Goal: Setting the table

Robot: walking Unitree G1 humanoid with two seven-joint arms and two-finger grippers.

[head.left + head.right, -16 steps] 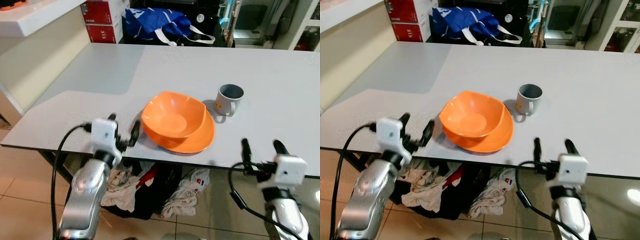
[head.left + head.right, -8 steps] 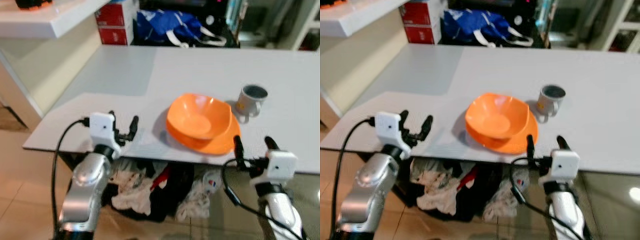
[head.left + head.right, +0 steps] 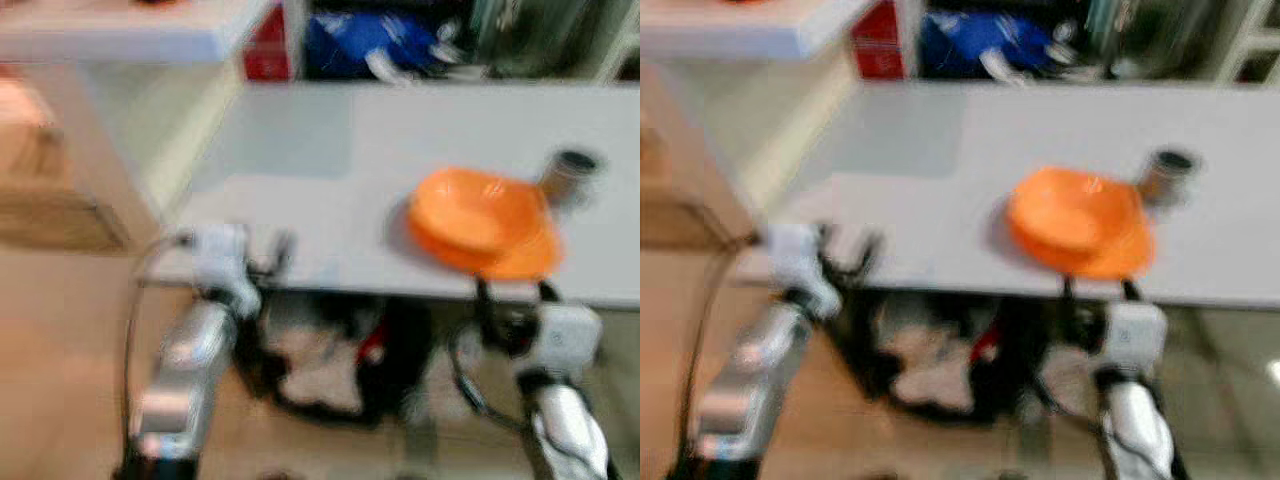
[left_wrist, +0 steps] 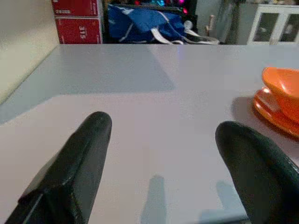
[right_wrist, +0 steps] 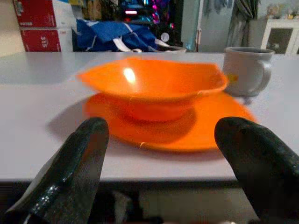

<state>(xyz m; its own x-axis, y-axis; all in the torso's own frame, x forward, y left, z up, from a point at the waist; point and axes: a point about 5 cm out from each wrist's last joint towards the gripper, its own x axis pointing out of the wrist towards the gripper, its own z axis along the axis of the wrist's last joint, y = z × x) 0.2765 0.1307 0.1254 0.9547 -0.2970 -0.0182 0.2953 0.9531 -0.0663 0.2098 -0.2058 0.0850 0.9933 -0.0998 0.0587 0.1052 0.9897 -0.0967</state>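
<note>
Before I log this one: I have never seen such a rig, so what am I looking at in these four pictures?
A humanoid robot stands at a grey table. The two blurred pictures come from its head camera, looking down; the blur fits the robot moving. The two sharp ones come from cameras on its wrists, looking along each gripper's two black fingers. On the table sit an orange bowl on an orange plate, with a grey mug just behind. The right gripper is open, level with the table edge and facing the bowl. The left gripper is open over bare tabletop. Neither holds anything. A blue bag and red boxes lie beyond the table.
</note>
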